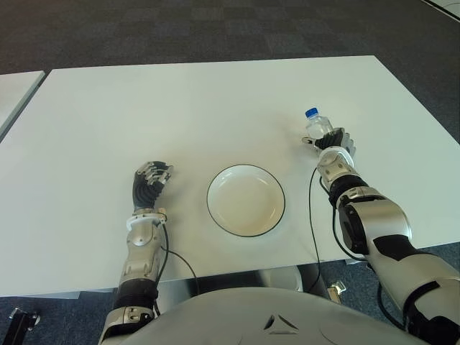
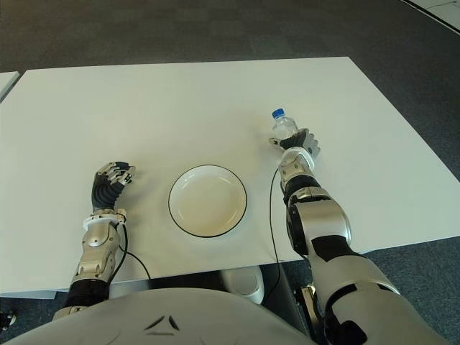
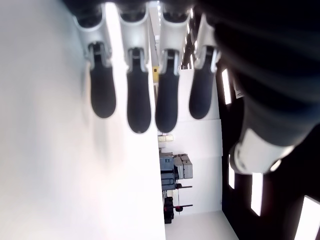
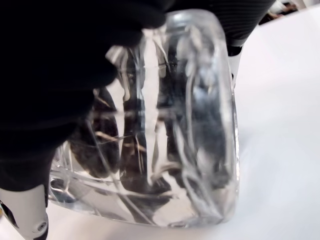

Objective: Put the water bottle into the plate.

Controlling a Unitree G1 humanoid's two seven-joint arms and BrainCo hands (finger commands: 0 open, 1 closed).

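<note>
A small clear water bottle (image 1: pixel 317 126) with a blue cap lies on its side on the white table (image 1: pixel 201 100), to the right of the plate. My right hand (image 1: pixel 332 144) is wrapped around the bottle's lower body; in the right wrist view the clear ribbed bottle (image 4: pixel 165 125) fills the frame with dark fingers (image 4: pixel 75 60) pressed on it. The white plate (image 1: pixel 246 200) with a dark rim lies near the table's front edge, with nothing in it. My left hand (image 1: pixel 152 180) shows left of the plate, its fingers (image 3: pixel 140 100) hanging loosely and holding nothing.
Black cables run from both forearms over the table's front edge (image 1: pixel 313 237). A second white table's corner (image 1: pixel 18 90) shows at the far left. Dark carpet (image 1: pixel 215 29) lies beyond the table.
</note>
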